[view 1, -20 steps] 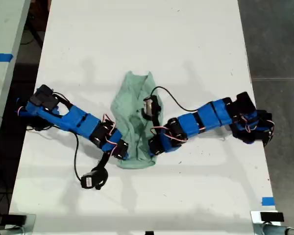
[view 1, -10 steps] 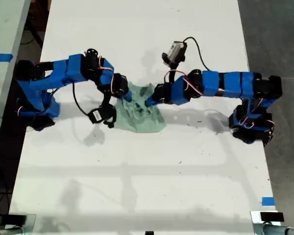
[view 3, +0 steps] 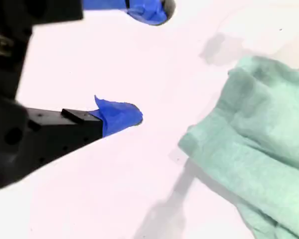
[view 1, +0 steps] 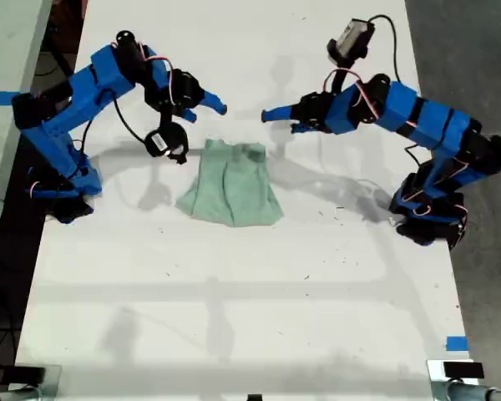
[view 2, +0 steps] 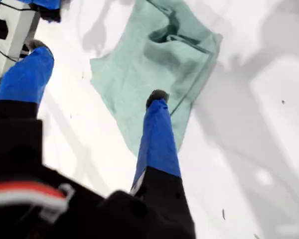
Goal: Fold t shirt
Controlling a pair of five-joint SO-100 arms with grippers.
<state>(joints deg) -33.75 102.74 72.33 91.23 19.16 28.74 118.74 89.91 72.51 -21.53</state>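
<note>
The t shirt (view 1: 232,188) is pale mint green and lies folded and wrinkled on the white table (view 1: 234,317), narrower at its far end. My first gripper (view 1: 280,119) hangs open above the table on the exterior view's right, just beyond the shirt's far edge. In the first wrist view its spread fingers (view 2: 97,72) hold nothing, and the t shirt (view 2: 134,79) lies below them. My second gripper (view 1: 207,110) is open on the exterior view's left, facing the first. Its empty fingers (view 3: 152,62) sit beside the t shirt (view 3: 259,129).
Both arm bases stand at the table's sides, one on the exterior view's left (view 1: 58,196), one on its right (view 1: 426,217). A second table with blue tape (view 1: 0,98) lies past the left edge. Dark floor (view 1: 472,67) lies past the right edge.
Both grippers carried the shirt's near end up over its far end, let go, then lifted and drew apart. The shirt now lies shorter, doubled over.
</note>
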